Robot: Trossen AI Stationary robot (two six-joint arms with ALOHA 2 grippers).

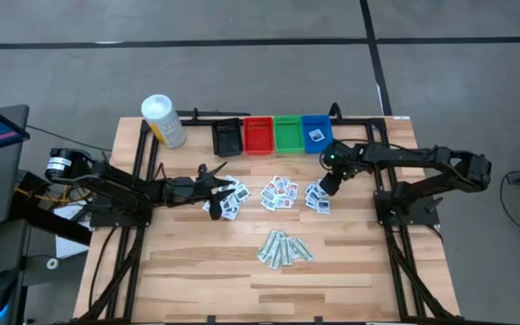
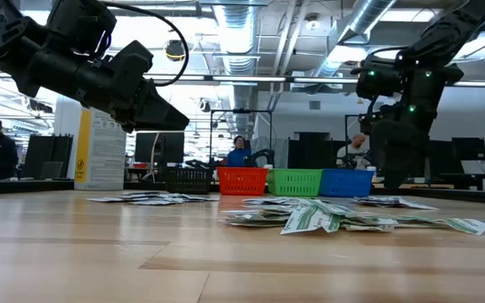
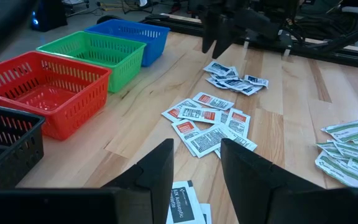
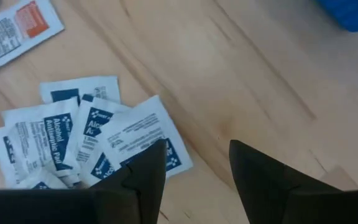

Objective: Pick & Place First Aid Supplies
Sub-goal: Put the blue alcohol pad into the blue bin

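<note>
Packets (image 1: 318, 197) in loose piles mid-table: blue-print, red-print (image 1: 280, 192), dark-print (image 1: 227, 204), green strips (image 1: 284, 247) nearer the front. Likely light, thin, slippery; best pinched by an overhanging edge. Right gripper (image 4: 196, 163) parted above blue-print pile; left gripper (image 3: 196, 168) parted over dark-print pile.

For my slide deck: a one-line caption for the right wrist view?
Open right tool poised over blue-print packets on the table.
</note>
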